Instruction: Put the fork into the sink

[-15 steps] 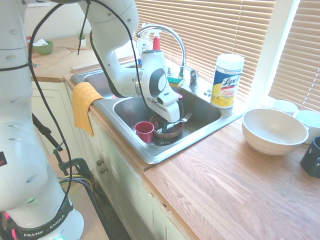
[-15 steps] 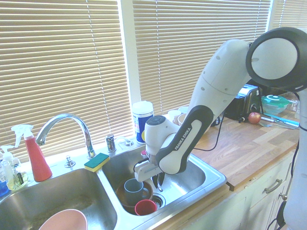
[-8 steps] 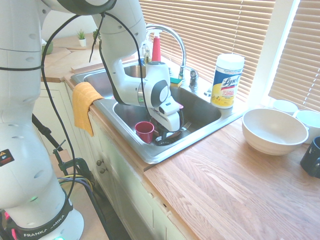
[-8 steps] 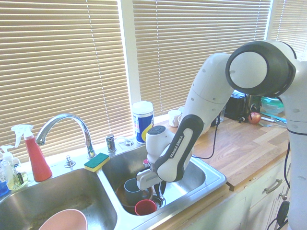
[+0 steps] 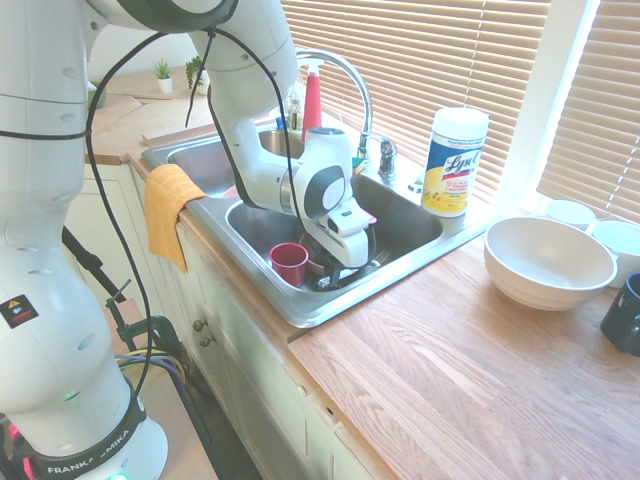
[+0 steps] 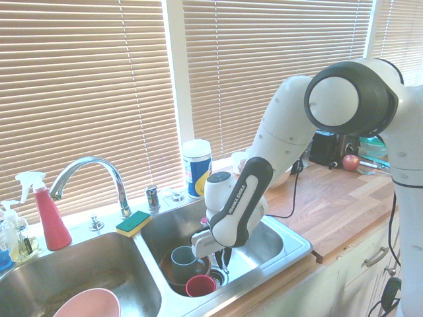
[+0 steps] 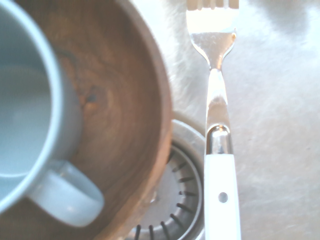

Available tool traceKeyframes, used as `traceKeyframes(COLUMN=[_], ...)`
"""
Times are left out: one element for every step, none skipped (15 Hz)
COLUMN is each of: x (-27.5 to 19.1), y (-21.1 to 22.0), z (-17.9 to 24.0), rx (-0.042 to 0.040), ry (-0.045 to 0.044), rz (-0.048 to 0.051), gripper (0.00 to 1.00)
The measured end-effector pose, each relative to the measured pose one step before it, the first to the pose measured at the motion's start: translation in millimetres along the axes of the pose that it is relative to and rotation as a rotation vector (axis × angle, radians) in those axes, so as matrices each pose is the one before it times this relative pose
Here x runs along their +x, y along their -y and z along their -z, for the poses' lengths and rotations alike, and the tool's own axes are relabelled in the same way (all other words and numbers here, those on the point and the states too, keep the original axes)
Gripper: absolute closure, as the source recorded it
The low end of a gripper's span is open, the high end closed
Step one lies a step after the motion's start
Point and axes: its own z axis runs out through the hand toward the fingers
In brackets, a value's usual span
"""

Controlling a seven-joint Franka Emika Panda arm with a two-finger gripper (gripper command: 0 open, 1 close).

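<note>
The fork has a white handle with a small dark rivet dot, joined by a polished silver collar to a slim silver neck that widens into the tine head. The tines are cut off at the edge of the wrist view. In that view the fork lies over the steel floor of the sink, with its handle crossing the rim of the drain strainer.

Just beside the fork sits a brown wooden bowl, and inside the bowl stands a pale blue mug with its handle toward the drain.

The claw is lowered into the right-hand basin of the sink, directly over the drain, beside the wooden bowl. Whether its fingers grip the fork or are released cannot be told: both exterior views hide the fingertips behind the claw body and the dishes.

A small red cup stands in the same basin, next to the bowl on the side toward the front rim of the sink. A curved chrome faucet rises behind the divider between the basins. A green and yellow sponge lies on the back ledge of the sink, near the faucet. A wipes canister stands on the counter at the back corner of the sink.
</note>
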Motion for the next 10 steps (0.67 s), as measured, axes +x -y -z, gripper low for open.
traceKeyframes(x=[3.57,3.33,3.36,2.57,1.46,1.21,1.1,1.17,1.78,2.3], y=[-0.37,-0.25,-0.29,0.15,0.77,0.85,0.96,1.23,2.09,2.7], z=[3.82,4.27,4.64,4.74,4.53,4.47,4.98,6.48,10.64,17.11], rx=[0.00217,0.00259,0.00158,0.00368,0.00671,0.00668,0.0066,0.00743,0.01248,0.01292], ry=[-0.00441,-0.00464,-0.00408,-0.00338,-0.00136,-0.00065,-0.00221,-0.00227,-0.00483,-0.00855], rz=[-0.00298,-0.00382,-0.00408,-0.00293,-0.00217,-0.00282,-0.00214,-0.0018,-0.00009,0.00315], gripper=[0.0,0.0,0.0,0.0,0.0,0.0,0.0,0.0,0.0,0.0])
